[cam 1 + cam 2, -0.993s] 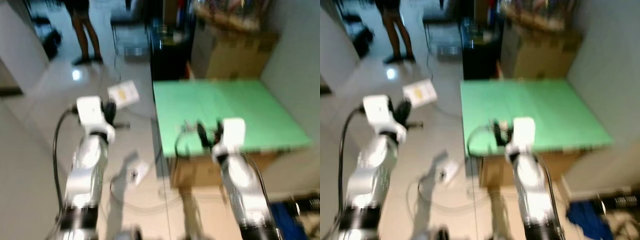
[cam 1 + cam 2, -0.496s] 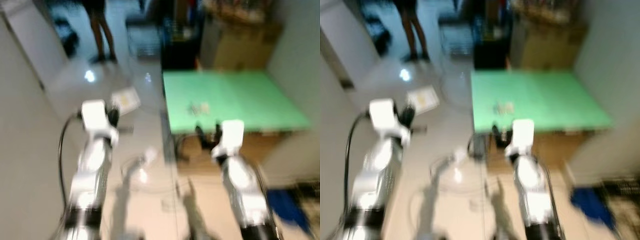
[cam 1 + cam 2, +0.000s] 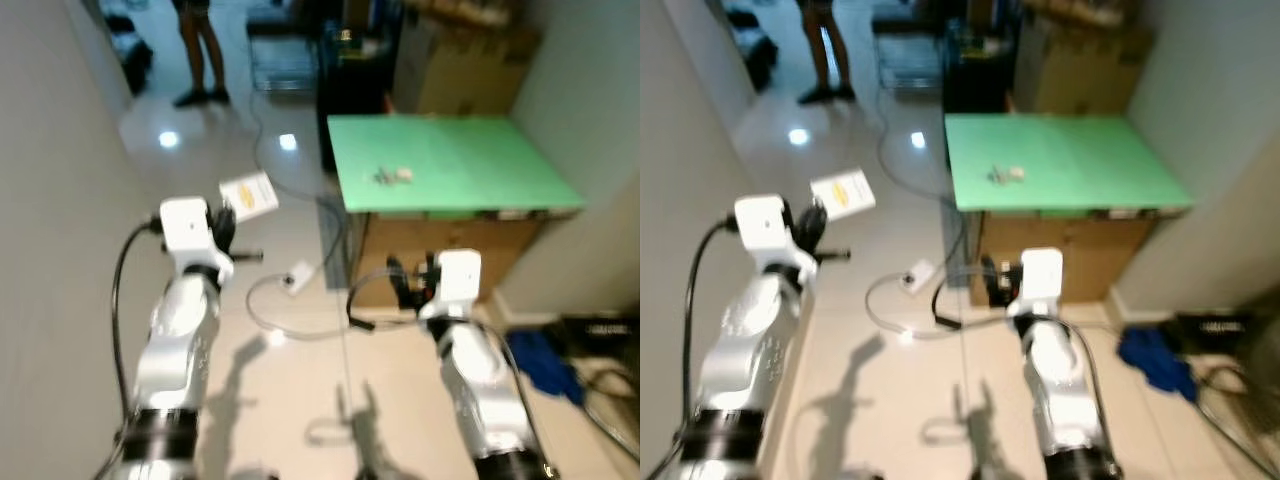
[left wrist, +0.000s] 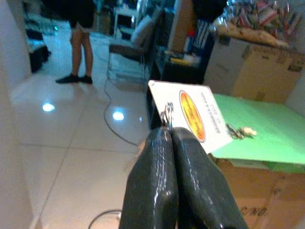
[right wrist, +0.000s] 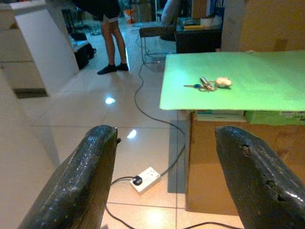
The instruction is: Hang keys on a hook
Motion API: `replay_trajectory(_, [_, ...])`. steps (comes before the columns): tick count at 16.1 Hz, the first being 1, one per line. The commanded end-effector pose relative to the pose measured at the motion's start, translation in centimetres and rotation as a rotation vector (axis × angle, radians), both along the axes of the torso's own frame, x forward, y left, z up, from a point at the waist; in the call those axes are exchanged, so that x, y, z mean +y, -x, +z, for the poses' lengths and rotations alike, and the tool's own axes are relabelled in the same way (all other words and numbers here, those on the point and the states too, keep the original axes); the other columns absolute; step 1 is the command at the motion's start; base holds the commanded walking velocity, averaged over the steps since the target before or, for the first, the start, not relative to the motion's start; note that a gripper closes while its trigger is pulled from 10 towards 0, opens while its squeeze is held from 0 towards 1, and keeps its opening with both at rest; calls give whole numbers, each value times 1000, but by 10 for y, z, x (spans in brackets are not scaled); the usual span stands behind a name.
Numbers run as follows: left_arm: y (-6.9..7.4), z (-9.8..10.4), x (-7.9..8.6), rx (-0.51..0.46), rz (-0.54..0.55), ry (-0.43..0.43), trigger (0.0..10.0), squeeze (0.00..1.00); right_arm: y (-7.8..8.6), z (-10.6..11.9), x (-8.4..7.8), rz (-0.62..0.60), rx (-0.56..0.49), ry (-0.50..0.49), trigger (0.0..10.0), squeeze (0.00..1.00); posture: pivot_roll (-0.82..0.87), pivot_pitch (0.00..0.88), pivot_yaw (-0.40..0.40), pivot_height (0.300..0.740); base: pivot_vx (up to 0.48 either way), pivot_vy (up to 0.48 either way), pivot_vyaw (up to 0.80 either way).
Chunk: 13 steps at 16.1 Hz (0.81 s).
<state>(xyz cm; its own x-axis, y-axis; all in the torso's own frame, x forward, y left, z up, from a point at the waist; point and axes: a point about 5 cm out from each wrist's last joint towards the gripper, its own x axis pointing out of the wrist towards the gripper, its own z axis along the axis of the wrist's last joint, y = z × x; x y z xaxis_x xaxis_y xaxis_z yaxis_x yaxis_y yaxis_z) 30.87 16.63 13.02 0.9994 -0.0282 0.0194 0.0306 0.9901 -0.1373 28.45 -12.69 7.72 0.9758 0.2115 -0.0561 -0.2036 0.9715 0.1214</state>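
1. The glossy pale tiled floor (image 3: 290,350) lies around the green surface, with a grey cable looping over it to a white power strip (image 5: 147,179) near the surface's left side.
2. The flat green surface (image 3: 450,165) rests on brown cardboard boxes (image 5: 228,167); every place here is told from it.
3. A person's legs in dark shoes (image 4: 75,57) stand well beyond the surface's far left corner.
4. The right hand (image 5: 167,157) hangs before the surface's near edge, fingers spread wide, holding nothing.
5. The left hand (image 4: 171,143), well left of the surface, is clenched on a metal ring carrying a white card tag (image 4: 193,114); its orange oval label and small print are too blurred to read.
6. The small bunch of keys with a pale fob (image 5: 209,84) lies on the surface, left of its middle.
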Motion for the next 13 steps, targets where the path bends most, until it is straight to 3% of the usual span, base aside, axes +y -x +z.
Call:
replay_trajectory(1, [3, 1, 2, -8, 18, 2, 10000, 0, -2, 1, 2, 19, -4, -4, 10000, 0, -66, 33, 3, 740, -307, 0, 0])
replay_trajectory(9, [10, 1, 7, -12, 39, -13, 10000, 0, -6, -2, 5, 39, 4, -9, 10000, 0, -39, 31, -6, 740, -308, 0, 0])
replay_trajectory(13, [12, -3, 7, 2, 43, -19, 10000, 0, -7, 0, -2, 20, 0, -5, 10000, 0, -52, 26, -2, 740, -303, 0, 0])
